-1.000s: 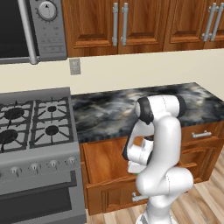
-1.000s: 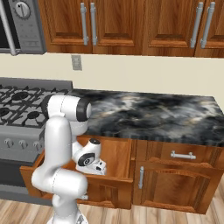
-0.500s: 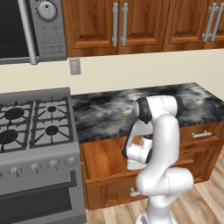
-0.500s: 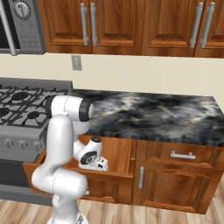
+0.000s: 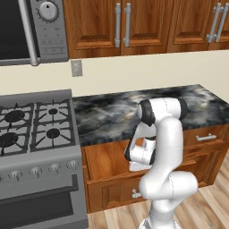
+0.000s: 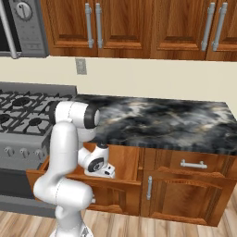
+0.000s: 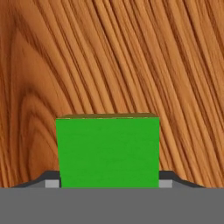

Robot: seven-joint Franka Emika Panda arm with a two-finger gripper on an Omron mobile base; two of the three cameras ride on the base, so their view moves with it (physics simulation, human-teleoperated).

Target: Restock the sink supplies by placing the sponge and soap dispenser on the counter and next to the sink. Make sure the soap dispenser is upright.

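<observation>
- gripper [image 7: 109, 183] is down inside the open drawer [image 6: 125, 162], w/ the sponge [image 7: 108, 151] sitting right between its two fingertips [image 7: 51, 181]. Tips are tight against both sides of the green block, so looks like it's clamped on it, tho only the very ends of the tips show in the hand view
- sponge is bright green, flat face toward the hand cam, wood grain of the drawer bottom behind it
- from the base views the arm folds down from its shoulder and the hand dips into that drawer, just under the front edge of the desk [image 5: 112, 112]
- desk = black marbled slab, stove [image 5: 31, 129] touching it on one side, brown cabinets [image 6: 185, 190] below
- can't see the sponge itself in either base view, hand/arm blocks that spot
- microwave [image 5: 27, 27] and upper cabinets [image 5: 134, 22] on the wall above, outlet [image 6: 81, 66] on the backsplash
</observation>
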